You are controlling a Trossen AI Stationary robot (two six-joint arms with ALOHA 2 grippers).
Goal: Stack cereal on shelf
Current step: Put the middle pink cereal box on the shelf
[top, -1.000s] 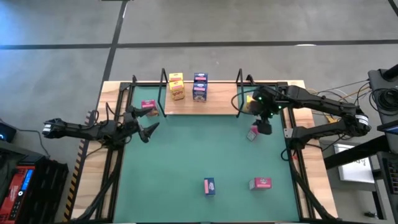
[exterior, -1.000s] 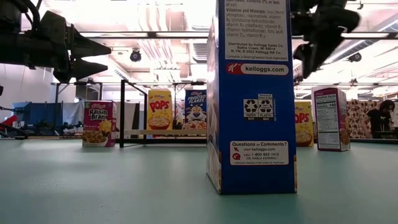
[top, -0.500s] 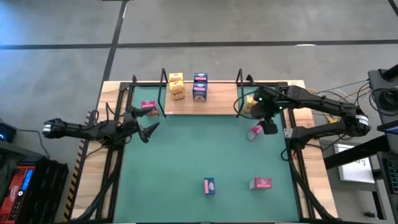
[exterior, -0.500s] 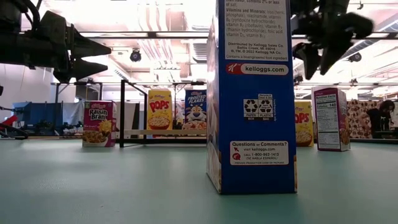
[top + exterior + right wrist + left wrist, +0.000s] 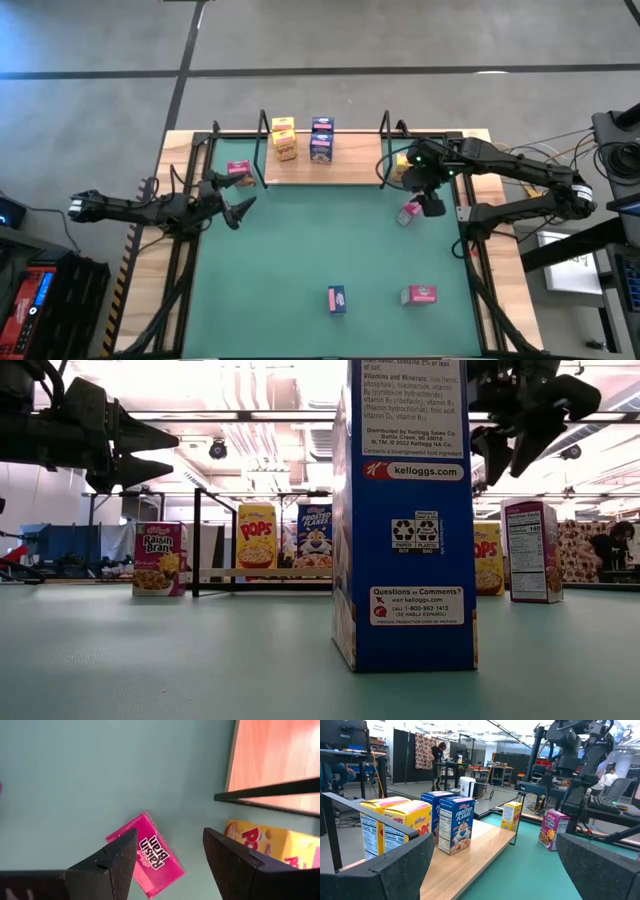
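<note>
Overhead, right hand hovers open above pink rectangular Raisin Bran box on green bench mat; left hand waits open near light wood shelf.

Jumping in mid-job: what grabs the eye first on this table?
The right gripper hangs open right above a pink cereal box on the green mat, near the shelf's right end. On the shelf stand yellow and blue boxes. The left gripper waits open at the mat's left edge.
</note>
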